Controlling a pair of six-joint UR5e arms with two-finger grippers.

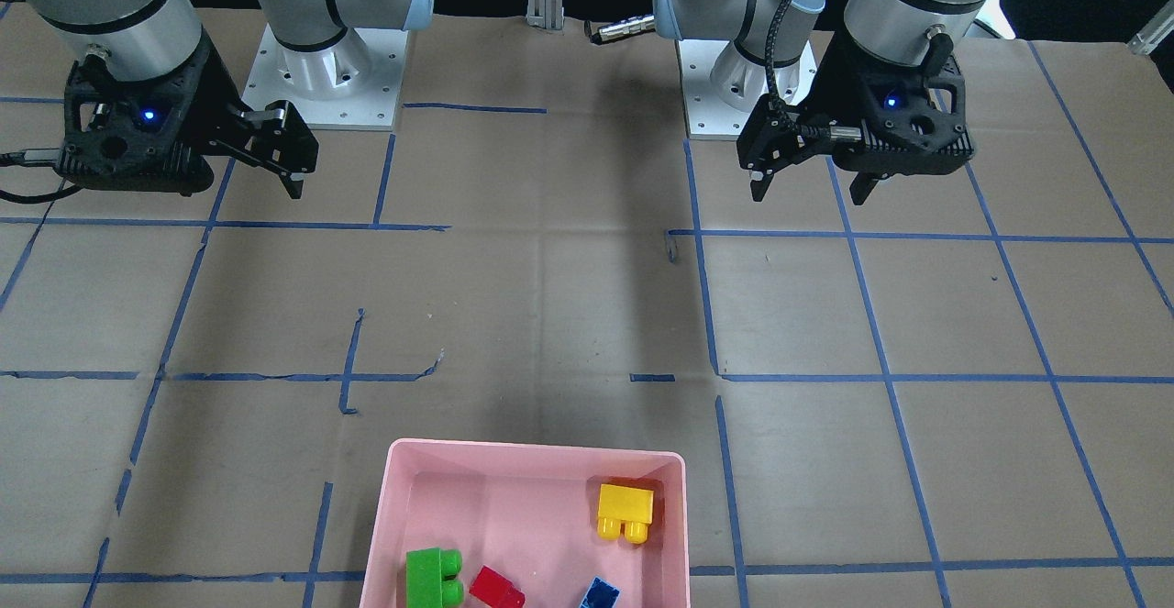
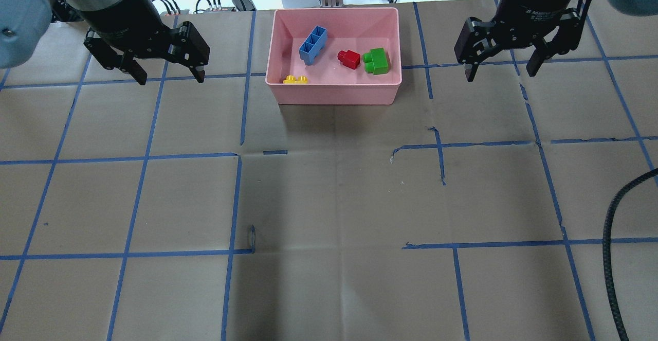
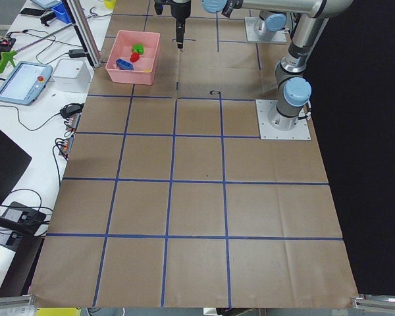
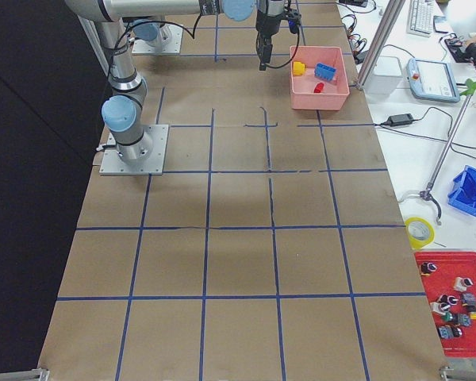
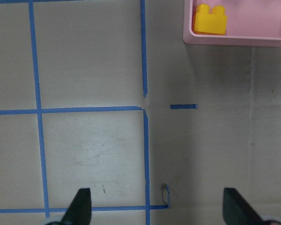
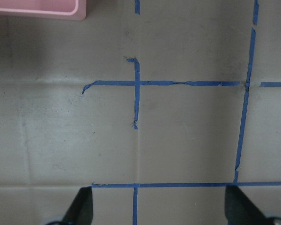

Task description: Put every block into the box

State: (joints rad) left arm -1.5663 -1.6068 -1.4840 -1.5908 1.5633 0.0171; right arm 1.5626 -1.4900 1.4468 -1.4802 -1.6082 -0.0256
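The blue block (image 2: 313,45), red block (image 2: 349,59), green block (image 2: 376,61) and yellow block (image 2: 295,79) all lie inside the box (image 2: 339,94). The box sits between my left gripper (image 2: 172,79) and right gripper (image 2: 500,75), with its long axis running from one to the other. Both grippers hang spread and empty, so I judge nothing is left to fetch.

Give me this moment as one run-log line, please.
green studded brick, red brick, blue brick, yellow brick: inside pink plastic box | left gripper: open, empty | right gripper: open, empty
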